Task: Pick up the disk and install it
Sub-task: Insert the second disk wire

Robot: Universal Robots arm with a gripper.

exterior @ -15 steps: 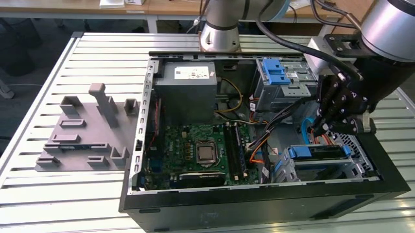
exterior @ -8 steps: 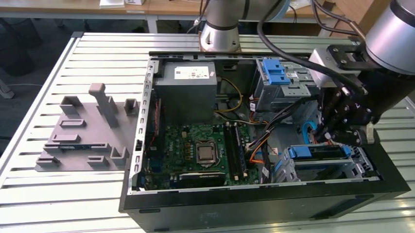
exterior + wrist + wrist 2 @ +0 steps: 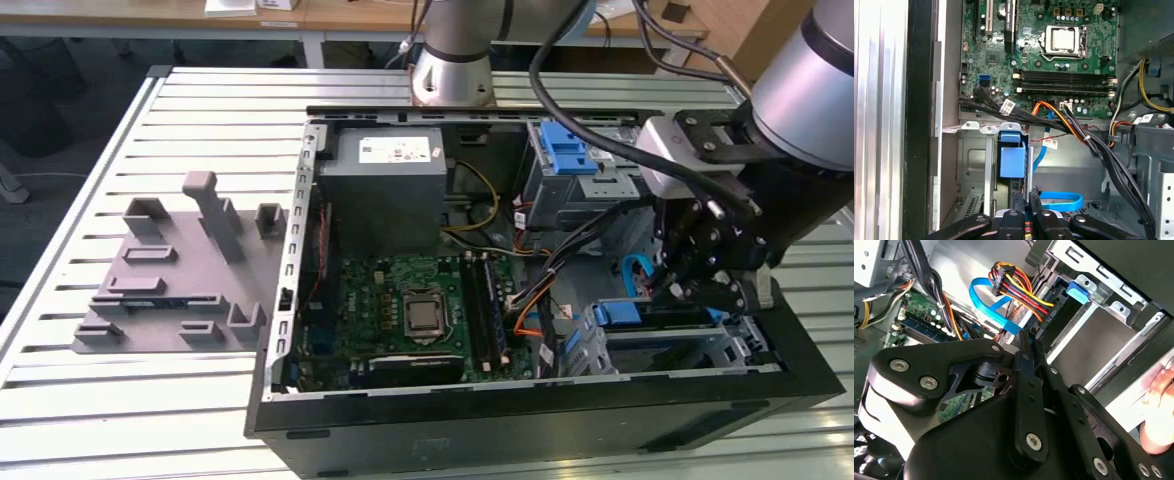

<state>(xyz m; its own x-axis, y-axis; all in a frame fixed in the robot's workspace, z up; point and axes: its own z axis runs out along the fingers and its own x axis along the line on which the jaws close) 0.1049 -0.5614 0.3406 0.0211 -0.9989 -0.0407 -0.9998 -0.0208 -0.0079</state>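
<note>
I have the gripper [image 3: 687, 290] down inside the open computer case [image 3: 534, 430], at about 4 o'clock in the exterior view, over the lower drive bay [image 3: 734, 350]. In both wrist views its jaws are drawn together with almost no gap. Whether they pinch the disk's edge or only press on it, I cannot tell.

The disk [image 3: 661, 320] appears to sit in that bay, touching or nearly touching the gripper and at about 7 o'clock from it in the exterior view. Its long axis runs roughly 3 to 9 o'clock there. Its blue plastic end points toward the motherboard [image 3: 400, 310] at 9 o'clock.

I only get the disk edge-on: a dark narrow slab with a blue plastic piece at one end, framed by the bay's silver sheet metal. In the first wrist view the disk's [image 3: 1013, 165] blue end lies just beyond the gripper [image 3: 1029, 212], beside a blue flat cable [image 3: 1059, 200]. No label is readable from here.

A person's hand [image 3: 1159, 405] rests at the case edge in the second wrist view.
</note>
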